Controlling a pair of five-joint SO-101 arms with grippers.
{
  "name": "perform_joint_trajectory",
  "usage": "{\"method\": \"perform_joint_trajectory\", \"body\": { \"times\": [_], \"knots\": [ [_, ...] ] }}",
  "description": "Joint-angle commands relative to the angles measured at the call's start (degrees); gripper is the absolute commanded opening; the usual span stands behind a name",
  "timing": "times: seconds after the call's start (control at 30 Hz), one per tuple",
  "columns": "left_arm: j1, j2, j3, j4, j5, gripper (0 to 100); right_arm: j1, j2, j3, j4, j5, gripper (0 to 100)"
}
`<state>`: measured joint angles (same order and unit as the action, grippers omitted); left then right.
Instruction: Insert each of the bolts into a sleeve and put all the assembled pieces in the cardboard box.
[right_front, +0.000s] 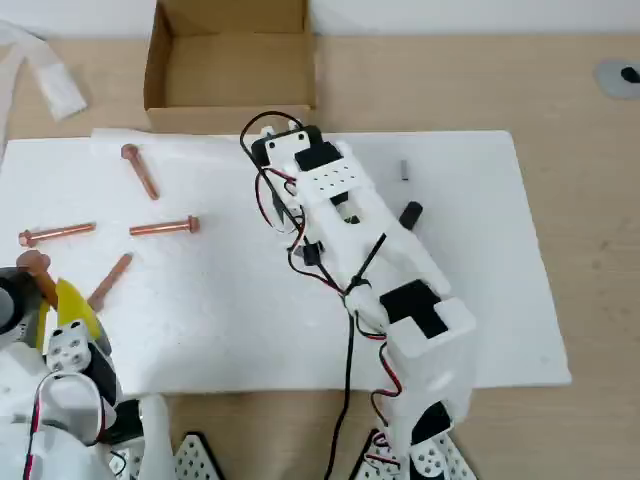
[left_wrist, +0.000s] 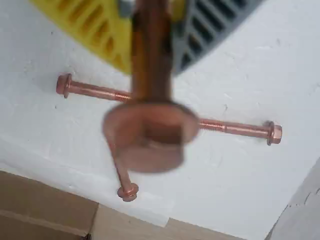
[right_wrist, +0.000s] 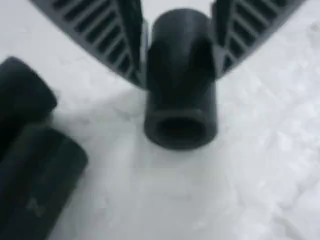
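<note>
Copper showed in the left gripper (left_wrist: 152, 62): its yellow and grey jaws were pinched on the shank of a copper-coloured flanged metal bolt (left_wrist: 150, 130). The bolt was held above the left edge of the white foam sheet (right_front: 230, 330), head end jutting clear of the jaws. The right gripper (right_wrist: 180, 75) was clamped on a short black cylindrical sleeve (right_wrist: 181, 105) just above the foam. The sleeve's open bore faced the wrist camera and its long axis ran back between the grey jaws. Two loose black sleeves (right_wrist: 35, 165) lay beside it. In the high view the right arm lay over the middle of the sheet, so the held pieces sat well apart, bolt to the left of sleeve. Mating them would likely need the bolt's threaded end, not its head, lined up with that bore. Four more copper bolts (right_front: 164, 227) lay on the foam nearer the left arm. The open brown cardboard box (right_front: 155, 60) stood beyond the sheet's far edge.
</note>
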<state>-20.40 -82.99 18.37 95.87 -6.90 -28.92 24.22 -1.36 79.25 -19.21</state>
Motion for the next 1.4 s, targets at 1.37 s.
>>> {"method": "perform_joint_trajectory", "body": {
  "times": [1.37],
  "knots": [
    [0.44,-0.31,0.09,-9.76,-0.44,1,2.59,-3.3,-42.68,23.21,18.37,0.9]
  ]
}}
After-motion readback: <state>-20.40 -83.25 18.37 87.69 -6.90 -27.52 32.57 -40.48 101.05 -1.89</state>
